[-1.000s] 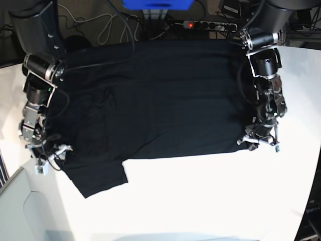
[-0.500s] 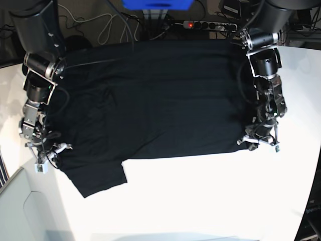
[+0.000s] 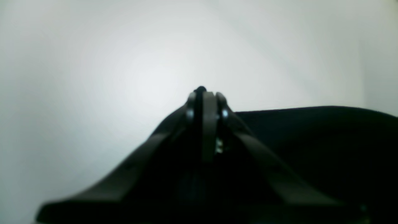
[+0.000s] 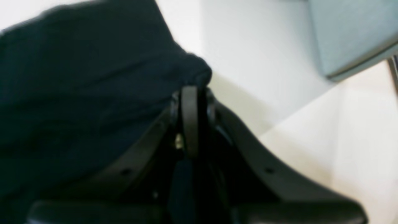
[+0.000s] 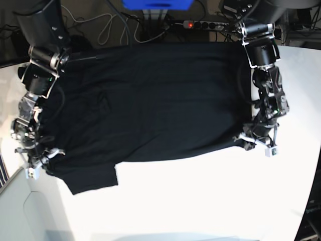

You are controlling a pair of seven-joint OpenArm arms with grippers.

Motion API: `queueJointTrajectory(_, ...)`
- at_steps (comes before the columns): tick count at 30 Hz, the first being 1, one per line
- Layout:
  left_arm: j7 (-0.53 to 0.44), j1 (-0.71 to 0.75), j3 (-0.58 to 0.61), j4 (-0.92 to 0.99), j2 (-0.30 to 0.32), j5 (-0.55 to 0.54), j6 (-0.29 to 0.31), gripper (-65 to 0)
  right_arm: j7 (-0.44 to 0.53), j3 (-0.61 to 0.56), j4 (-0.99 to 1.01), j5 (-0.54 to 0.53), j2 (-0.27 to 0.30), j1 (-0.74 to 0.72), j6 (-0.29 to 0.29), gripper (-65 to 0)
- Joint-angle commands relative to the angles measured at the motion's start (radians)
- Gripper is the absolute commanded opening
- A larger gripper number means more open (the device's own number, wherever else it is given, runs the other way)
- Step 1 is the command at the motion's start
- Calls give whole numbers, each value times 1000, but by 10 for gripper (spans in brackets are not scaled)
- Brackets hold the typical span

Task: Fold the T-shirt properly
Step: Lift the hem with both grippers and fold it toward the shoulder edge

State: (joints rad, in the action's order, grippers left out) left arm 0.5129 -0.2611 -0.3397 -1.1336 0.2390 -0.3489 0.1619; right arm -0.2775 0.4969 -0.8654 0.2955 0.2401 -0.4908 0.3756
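The black T-shirt (image 5: 150, 100) lies spread on the white table (image 5: 200, 201), plain side up, one sleeve pointing toward the front left. My left gripper (image 5: 244, 140) is at the shirt's front right corner. In the left wrist view that gripper (image 3: 203, 93) is shut, with a sliver of dark cloth at the tips and the T-shirt (image 3: 311, 140) beside it. My right gripper (image 5: 50, 156) is at the shirt's left edge by the sleeve. The right wrist view shows this gripper (image 4: 190, 90) shut on a bunched fold of the T-shirt (image 4: 77, 77).
Behind the table lie a power strip (image 5: 208, 24), loose cables (image 5: 108, 25) and a blue object (image 5: 156, 4). A grey panel (image 5: 20, 211) borders the table's front left corner, and the same grey panel (image 4: 351, 31) shows in the right wrist view.
My right gripper has shut on the shirt's left edge. Both arms have shifted and the shirt, with its sleeve, has slid slightly leftward.
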Motion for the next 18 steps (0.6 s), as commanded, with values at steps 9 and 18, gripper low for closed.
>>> queueJointTrajectory(9, 34, 30, -100, -128, -8, -6, 5, -650, -56, 4, -236, -74, 17, 116, -5, -649)
queueJointTrajectory(18, 77, 170, -101, -329, -10, -167, 0, -650, -58, 6, -409, -74, 14, 225, -5, -649)
